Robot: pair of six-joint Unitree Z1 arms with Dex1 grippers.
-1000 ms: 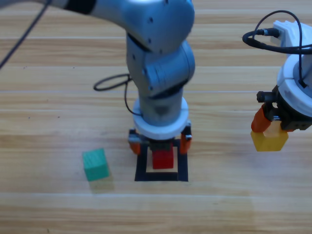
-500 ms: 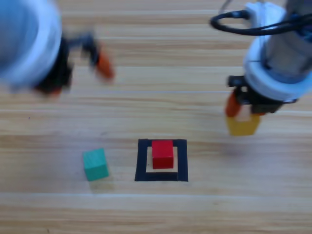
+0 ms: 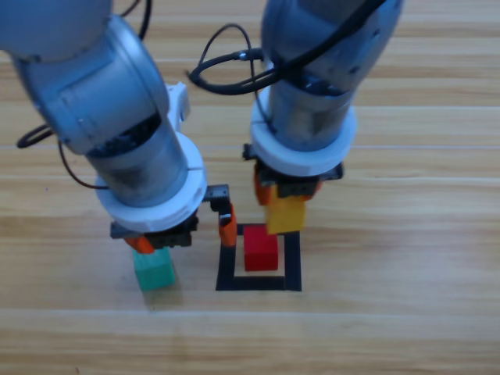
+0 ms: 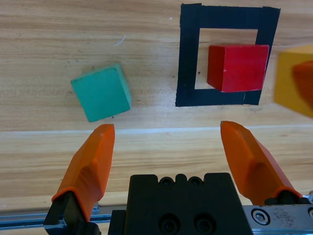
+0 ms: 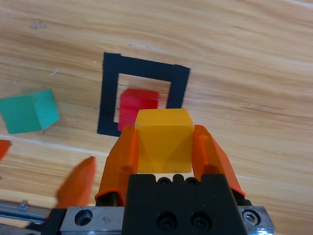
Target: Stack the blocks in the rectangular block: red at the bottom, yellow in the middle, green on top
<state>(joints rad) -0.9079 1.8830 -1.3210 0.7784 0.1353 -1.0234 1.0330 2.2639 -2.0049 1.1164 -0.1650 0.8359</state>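
Observation:
The red cube [image 3: 261,251] [image 4: 237,67] [image 5: 138,104] sits inside the black tape rectangle [image 3: 226,269] [image 4: 188,73] [image 5: 108,93]. My right gripper [image 3: 286,205] [image 5: 164,131] is shut on the yellow cube [image 3: 286,214] [image 5: 163,139] [image 4: 293,81], held in the air just behind the red cube, over the rectangle's far edge. The green cube [image 3: 153,271] [image 4: 101,93] [image 5: 28,111] lies on the wood left of the rectangle. My left gripper [image 3: 185,234] [image 4: 166,128] is open, just behind the green cube and the rectangle's left side, holding nothing.
The two arms stand close side by side over the middle of the table; the left gripper's right jaw is next to the rectangle's left tape strip. Black cables [image 3: 226,66] loop behind the arms. Bare wood lies along the near edge and to the right.
The left arm has swung from the upper left down to just behind the green cube. The right arm has carried the yellow cube leftward to the rectangle, just behind the red cube.

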